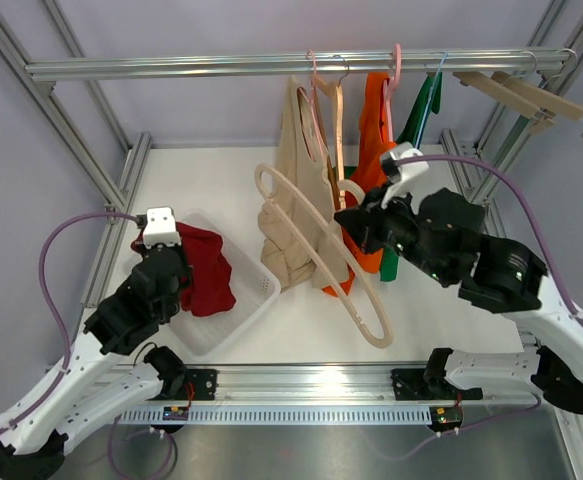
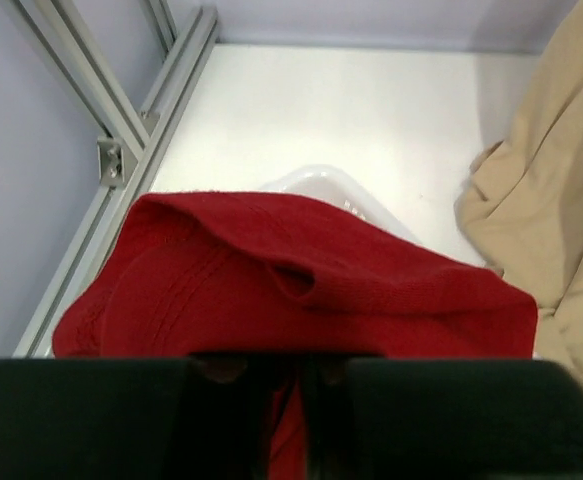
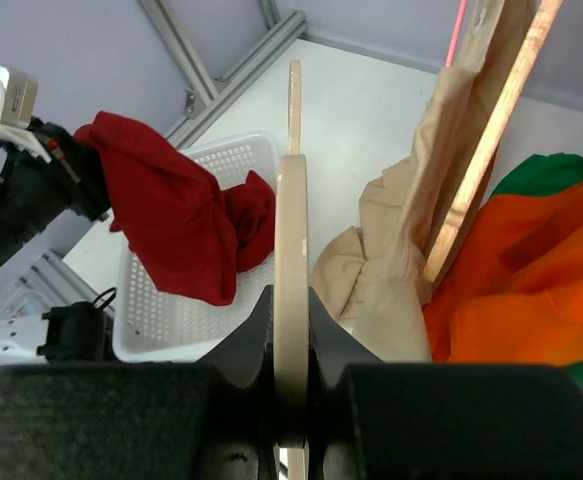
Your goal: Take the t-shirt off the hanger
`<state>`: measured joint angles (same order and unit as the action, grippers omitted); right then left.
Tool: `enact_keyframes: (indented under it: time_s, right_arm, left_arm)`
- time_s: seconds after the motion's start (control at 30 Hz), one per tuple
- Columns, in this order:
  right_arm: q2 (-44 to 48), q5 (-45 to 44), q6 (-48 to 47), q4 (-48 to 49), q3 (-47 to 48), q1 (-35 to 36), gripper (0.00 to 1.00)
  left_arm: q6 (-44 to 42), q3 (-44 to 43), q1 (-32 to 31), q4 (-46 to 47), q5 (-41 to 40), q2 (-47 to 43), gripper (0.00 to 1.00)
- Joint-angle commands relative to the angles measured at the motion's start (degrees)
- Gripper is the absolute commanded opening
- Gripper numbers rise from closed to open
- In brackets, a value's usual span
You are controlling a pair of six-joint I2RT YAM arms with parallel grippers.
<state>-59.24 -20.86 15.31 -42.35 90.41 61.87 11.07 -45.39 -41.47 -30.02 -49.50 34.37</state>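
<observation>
the red t-shirt (image 1: 209,278) is held at the left of the top view, off its hanger, draped over the white basket (image 1: 259,296) with its lower folds inside. a fold of it is pinched between the nearly closed jaws of the left gripper (image 2: 286,368). the bare beige hanger (image 3: 291,250) is clamped edge-on in the right gripper (image 3: 291,400), at the centre right. beige (image 1: 291,235) and orange (image 1: 376,130) garments are hung from the rail (image 1: 221,66) above.
</observation>
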Motion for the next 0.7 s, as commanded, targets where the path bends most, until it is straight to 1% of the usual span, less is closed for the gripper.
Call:
enact_keyframes:
  time_s: [0.0,0.07,0.1,0.2,0.3,0.47,0.5,0.57,0.6,0.67]
  right_arm:
    - [-4.9,-3.6,-3.4,4.9,5.0,-0.2,0.0]
    - [-8.6,-3.7,-4.7,6.0,7.5,-0.2,0.0]
    - [-10.0,-4.9,-5.2,6.2,8.5,-0.2,0.0]
    - [-15.5,-7.9,-7.5,6.7,12.9,-0.2,0.0]
    - [-20.5,-10.2,-9.4,8.4,16.1,-0.2,0.0]
    - [-27.8,-11.6,-11.9,9.6,22.4,-0.2,0.0]
    - [-28.8,-12.2,-12.4,10.3,23.4,-0.2,0.0]
    - [-31.7,-13.3,-13.8,11.1,26.6,-0.2,0.0]
    - [-32.9,-13.7,-14.2,11.4,27.8,-0.2,0.0]
    - [-36.1,-14.0,-14.8,11.3,31.9,-0.3,0.0]
  left_arm:
    - [4.2,-1.7,0.3,0.4,-0.5,2.4,0.23]
    - [4.2,-2.1,0.5,0.1,0.1,3.6,0.39]
    - [4.3,-2.8,0.9,0.1,1.1,4.6,0.62]
    - [4.4,-5.0,2.4,0.2,4.2,5.3,0.95]
    - [5.3,-8.4,2.5,-0.6,7.7,3.4,0.99]
    - [10.5,-9.5,2.6,-6.7,12.4,0.3,0.99]
    - [11.2,-9.5,2.6,-7.0,15.5,-0.7,0.99]
    - [14.1,-9.5,2.5,-7.2,19.5,-3.5,0.94]
    - [15.3,-9.6,2.5,-7.2,24.6,-4.0,0.92]
    - [18.6,-10.6,2.6,-6.8,30.2,-4.4,0.87]
